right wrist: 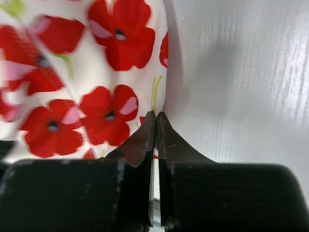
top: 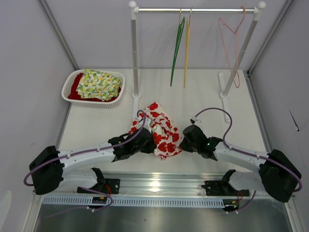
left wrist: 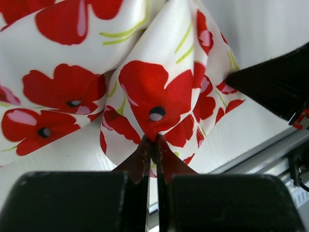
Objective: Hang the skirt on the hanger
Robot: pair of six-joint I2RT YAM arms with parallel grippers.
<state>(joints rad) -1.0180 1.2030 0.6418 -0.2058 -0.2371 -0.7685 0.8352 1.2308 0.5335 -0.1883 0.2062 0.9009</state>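
L gripper [left wrist: 153, 139], R gripper [right wrist: 156, 115] pinch skirt [top: 161, 131]; long axis near-far.

white basket [top: 64, 90]: table's [top: 203, 96] far-left corner | contents: yellow-green print cloth [top: 99, 83] (over red cloth [top: 75, 93]) | rack [top: 134, 53]: far edge

Cloth, plastic and metal, mostly matt.
The skirt [top: 163, 131] is seen as thin, matt cloth, printed with red poppies on white and softly creased. The surface [top: 203, 96] is shown white and matt, with a faint streaked grain in the right wrist view. The fingers [right wrist: 140, 145] are seen as black and matt, scuffed along their edges. A glossy metal bar [top: 212, 9] is carried above the far edge. A white plastic lattice basket [top: 94, 103] is set in the far left corner, with folded printed cloth inside.
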